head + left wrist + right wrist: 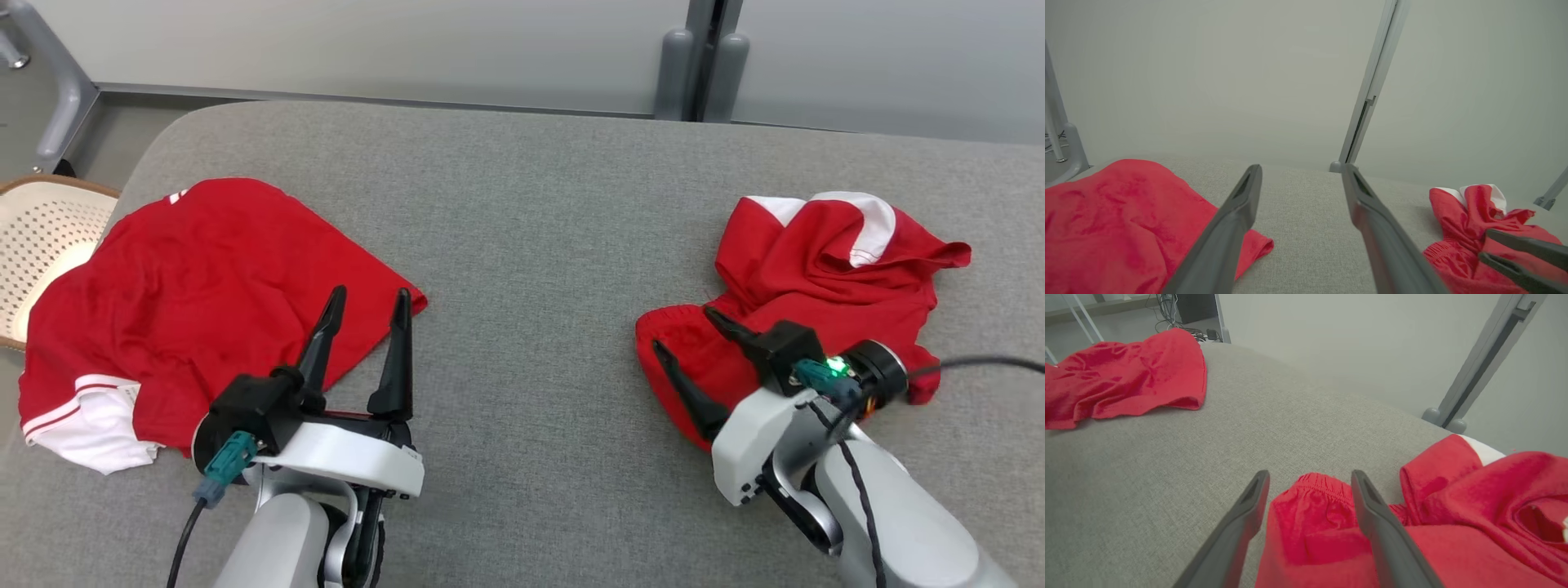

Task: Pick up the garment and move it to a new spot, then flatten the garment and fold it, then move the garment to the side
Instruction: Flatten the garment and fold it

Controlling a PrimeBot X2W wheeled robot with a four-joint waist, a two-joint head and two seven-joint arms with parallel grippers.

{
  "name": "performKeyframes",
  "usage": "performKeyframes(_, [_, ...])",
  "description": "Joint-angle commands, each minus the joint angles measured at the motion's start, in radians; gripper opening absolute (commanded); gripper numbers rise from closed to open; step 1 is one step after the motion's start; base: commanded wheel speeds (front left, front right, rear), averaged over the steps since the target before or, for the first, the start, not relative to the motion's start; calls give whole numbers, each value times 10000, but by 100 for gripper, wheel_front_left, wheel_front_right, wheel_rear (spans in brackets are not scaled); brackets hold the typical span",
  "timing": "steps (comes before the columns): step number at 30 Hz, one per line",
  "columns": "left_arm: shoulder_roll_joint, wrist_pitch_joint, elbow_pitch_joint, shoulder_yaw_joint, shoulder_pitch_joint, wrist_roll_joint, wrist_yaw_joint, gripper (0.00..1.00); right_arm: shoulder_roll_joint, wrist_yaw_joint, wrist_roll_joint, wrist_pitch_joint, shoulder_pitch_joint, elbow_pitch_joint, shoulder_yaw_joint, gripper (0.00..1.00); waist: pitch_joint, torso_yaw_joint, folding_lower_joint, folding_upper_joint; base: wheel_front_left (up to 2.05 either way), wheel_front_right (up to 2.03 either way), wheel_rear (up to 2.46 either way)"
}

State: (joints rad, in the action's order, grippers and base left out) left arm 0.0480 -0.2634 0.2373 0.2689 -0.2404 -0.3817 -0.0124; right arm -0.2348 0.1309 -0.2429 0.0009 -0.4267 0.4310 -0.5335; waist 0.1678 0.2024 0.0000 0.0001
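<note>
While over the crumpled garment (833, 261) — right end effector (684, 329) wide open, empty; left end effector (370, 292) likewise.

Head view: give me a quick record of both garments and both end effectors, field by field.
surface: grey padded table
left garment: red, spread fairly flat, white trim at near corner
right garment: red with white, crumpled in a heap
left end effector: open, empty, at left garment's right edge
right end effector: open, fingers straddling right garment's gathered edge, not closed
basket: pale, perforated, beyond table's left edge
</note>
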Motion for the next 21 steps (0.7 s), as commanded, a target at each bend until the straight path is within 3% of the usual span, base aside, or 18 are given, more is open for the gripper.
performKeyframes(1, [41,-20,-43,-87,-109,-183,-150,100,-131,-3,-282,483,-468,265,-382,100,61,150,0,-1,0,0,0])
performKeyframes(8, [43,-20,-20,-4,-109,-243,-186,100,-351,-3,-795,2536,-1905,1434,-1228,100,206,447,0,-1,0,0,0])
performKeyframes(17, [39,-20,-20,205,-149,-393,-220,100,-437,-3,-1589,4504,-2324,2403,-1627,100,293,748,0,-1,0,0,0])
performKeyframes(18, [44,-20,-9,229,-168,-402,-229,100,-453,-3,-1725,4576,-2299,2476,-1628,93,302,782,0,-1,0,0,0])
performKeyframes(19, [44,-20,-3,244,-177,-415,-247,100,-453,-3,-1828,4605,-2278,2542,-1573,40,308,808,0,-1,0,0,0])
performKeyframes(20, [40,-20,-5,256,-175,-427,-253,100,-469,-3,-1853,4559,-2279,2550,-1620,0,318,831,0,-1,0,0,0])
performKeyframes(21, [39,-20,-11,270,-169,-442,-261,100,-544,-1,-1791,4432,-2303,2497,-1786,0,330,853,0,-1,0,0,0])
